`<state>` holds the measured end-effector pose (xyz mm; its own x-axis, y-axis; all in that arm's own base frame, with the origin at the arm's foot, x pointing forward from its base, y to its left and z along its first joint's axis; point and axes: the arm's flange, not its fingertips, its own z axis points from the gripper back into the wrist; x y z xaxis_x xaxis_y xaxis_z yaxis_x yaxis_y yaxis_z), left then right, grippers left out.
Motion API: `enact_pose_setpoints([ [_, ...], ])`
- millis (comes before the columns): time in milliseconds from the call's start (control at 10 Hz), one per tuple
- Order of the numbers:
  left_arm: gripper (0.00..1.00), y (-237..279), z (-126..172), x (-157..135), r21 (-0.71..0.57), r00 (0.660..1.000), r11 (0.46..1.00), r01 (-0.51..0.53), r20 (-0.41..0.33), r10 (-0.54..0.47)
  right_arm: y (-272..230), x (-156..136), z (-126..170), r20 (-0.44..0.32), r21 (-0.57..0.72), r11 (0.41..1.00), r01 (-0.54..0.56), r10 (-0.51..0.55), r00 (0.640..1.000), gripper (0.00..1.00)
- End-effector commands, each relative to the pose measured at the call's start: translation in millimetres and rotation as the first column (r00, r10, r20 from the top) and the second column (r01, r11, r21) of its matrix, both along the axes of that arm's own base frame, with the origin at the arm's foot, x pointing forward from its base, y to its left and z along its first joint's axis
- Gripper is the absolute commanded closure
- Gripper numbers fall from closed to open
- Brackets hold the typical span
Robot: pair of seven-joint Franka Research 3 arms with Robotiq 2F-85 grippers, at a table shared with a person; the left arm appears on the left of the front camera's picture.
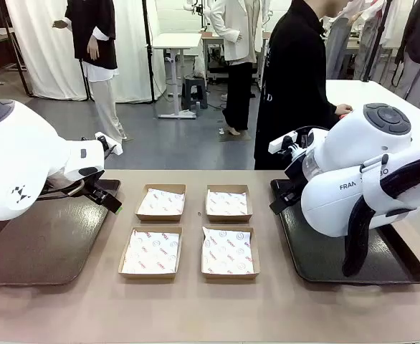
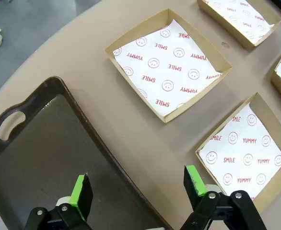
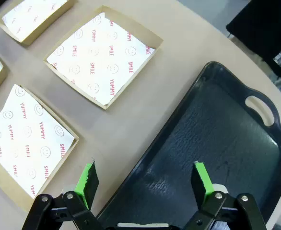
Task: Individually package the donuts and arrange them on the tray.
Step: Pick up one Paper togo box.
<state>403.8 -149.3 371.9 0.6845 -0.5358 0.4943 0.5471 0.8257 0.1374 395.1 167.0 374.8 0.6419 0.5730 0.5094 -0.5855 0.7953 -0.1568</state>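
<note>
1. Front view: four boxes (image 1: 158, 217) sit two by two mid-tabletop (image 1: 196, 308), each holding just printed paper. The left tray (image 1: 45, 244) and right tray (image 1: 325, 265) flank them, both bare. Where the donuts are, I cannot tell. A person (image 1: 296, 79) stands at the far edge, nearer the right tray.
2. Left wrist view: the left tool (image 2: 137, 187) hangs wide open with nothing in it. It straddles the left tray's rim, one finger over the tray and the other over tabletop just beside a box.
3. Right wrist view: the right tool (image 3: 145, 178) is wide open too, holding nothing. It straddles the right tray's rim, with the boxes beyond. Each arm looks nearest its own column of boxes.
</note>
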Motion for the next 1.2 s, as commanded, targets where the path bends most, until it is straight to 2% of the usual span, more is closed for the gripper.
enact_pose_setpoints([
  [0, 0.0, -0.1, 0.0, -0.1, 0.0, 1.0, 1.0, 0.0, 0.0, 0.0, 0.0, 0.0, -0.1, 0.0, 0.0, 1.0, 0.0, 0.0, 1.0, 0.0],
  [1100, 0.0, -0.1, 0.0, -0.1, 0.0, 1.0, 1.0, 0.0, 0.0, 0.0, 0.0, 0.0, -0.1, 0.0, 0.0, 1.0, 0.0, 0.0, 1.0, 0.0],
])
